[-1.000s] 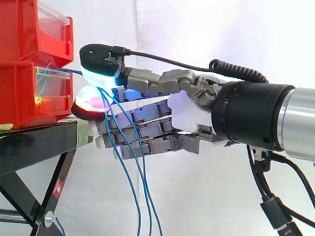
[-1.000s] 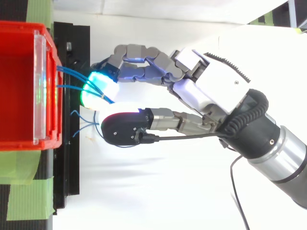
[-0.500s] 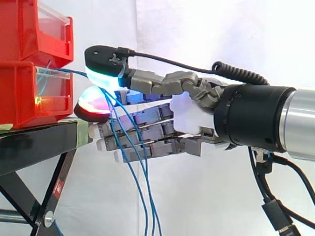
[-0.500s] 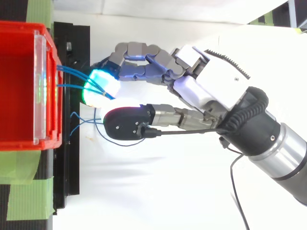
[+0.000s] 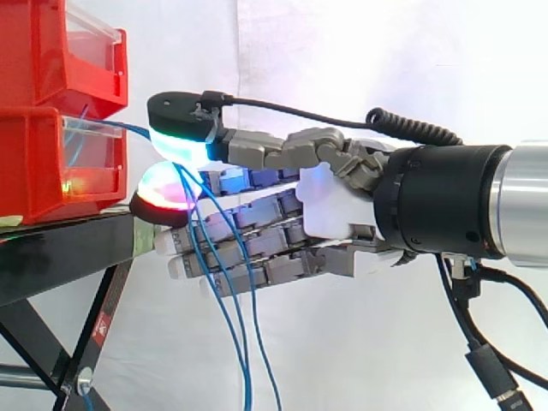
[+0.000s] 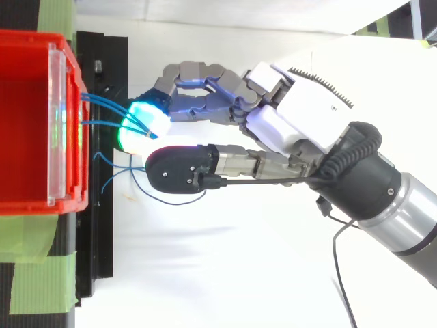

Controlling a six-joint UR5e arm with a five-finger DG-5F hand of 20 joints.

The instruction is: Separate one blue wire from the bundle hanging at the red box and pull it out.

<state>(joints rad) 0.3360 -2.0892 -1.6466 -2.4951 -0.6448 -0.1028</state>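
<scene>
Several thin blue wires (image 5: 224, 291) come out of the lower red box (image 5: 34, 163) and hang down past the black stand. My hand (image 5: 334, 214) reaches in from the right, level with the box front. The thumb, glowing cyan underneath, lies on top, with a red-glowing fingertip (image 5: 163, 190) just below it. The wires pass through the narrow gap between these two pads. From above, the wires (image 6: 102, 109) cross the green-glowing fingertip (image 6: 140, 126), with the thumb (image 6: 177, 174) beside and over it. The other fingers stretch out straight underneath.
A second red bin (image 5: 51, 51) with a clear front is stacked on the lower box. Both rest on a black stand (image 5: 60, 248) with slanted legs. Green tape (image 6: 31, 287) holds the box to the stand. A white curtain hangs behind.
The hand has dropped slightly and has tilted a little. The hanging wires have swung a bit to the left under the fingers.
</scene>
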